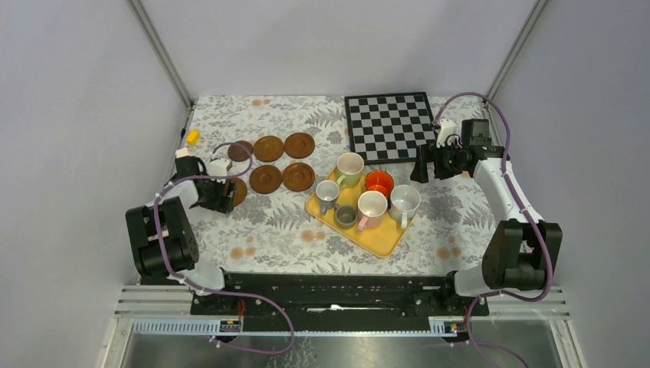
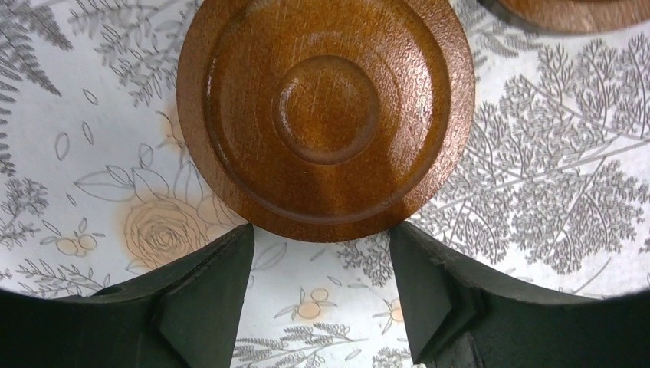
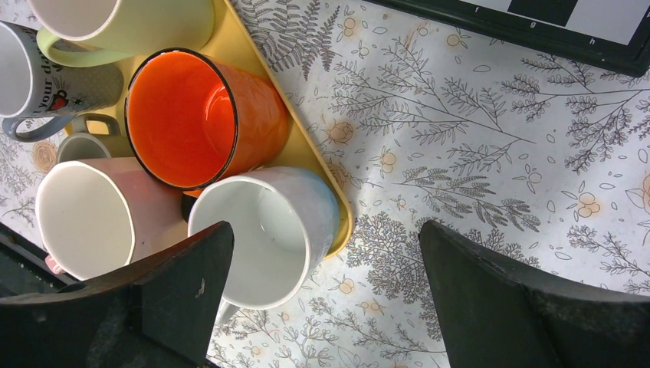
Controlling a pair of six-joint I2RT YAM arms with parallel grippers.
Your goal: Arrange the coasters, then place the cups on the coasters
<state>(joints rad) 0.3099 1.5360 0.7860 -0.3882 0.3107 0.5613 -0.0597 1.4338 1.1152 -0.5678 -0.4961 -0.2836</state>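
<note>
Lining up a coaster point(image 2: 326, 115)
Left jaws spread just short of the near-left coaster on the desk point(image 2: 536, 192); best to straddle its rim squarely before closing. Right jaws spread wide by the cups point(image 3: 184, 115).

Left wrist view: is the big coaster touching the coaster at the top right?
Apart. The left wrist view shows a strip of patterned tablecloth between the big coaster and the coaster at the top right.

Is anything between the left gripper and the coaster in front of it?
Nothing visible. The coaster lies flat on the cloth just ahead of the open left gripper; a second coaster sits apart at upper right.
</note>
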